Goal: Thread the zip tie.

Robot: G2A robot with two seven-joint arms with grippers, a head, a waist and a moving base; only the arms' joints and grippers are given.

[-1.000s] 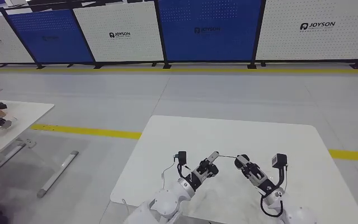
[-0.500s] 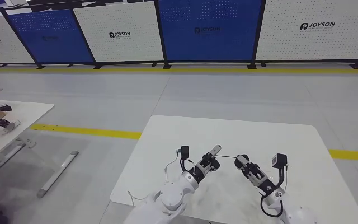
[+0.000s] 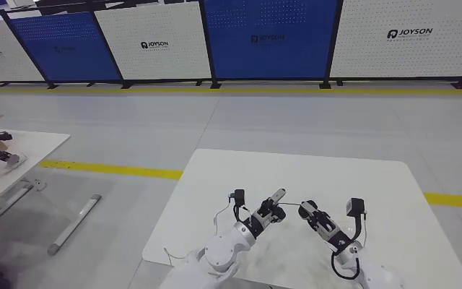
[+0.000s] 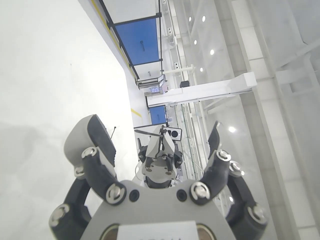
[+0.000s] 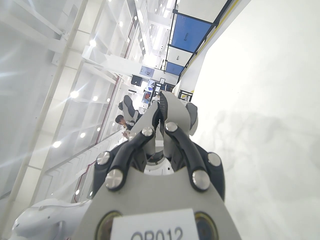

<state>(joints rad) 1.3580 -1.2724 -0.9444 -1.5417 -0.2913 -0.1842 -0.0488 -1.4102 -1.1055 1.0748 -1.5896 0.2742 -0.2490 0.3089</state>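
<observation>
Over white table (image 3: 375,180), at near edge, found left gripper (image 3: 277,196) spread wide at 9 o'clock, holding nothing. Saw right gripper (image 3: 305,208) at 3 o'clock pinched shut on zip tie (image 3: 291,204), strap reaching toward left. Judged thin tail likely to slip past open fingers (image 4: 100,136) if misaligned. Noted pegboard panels (image 3: 271,40) far off at 12 o'clock.

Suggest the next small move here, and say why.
Probably shut the left claw on the free end of the thin black plastic zip tie: that claw stands open beside it, while the shut right claw pinches the other end.
</observation>
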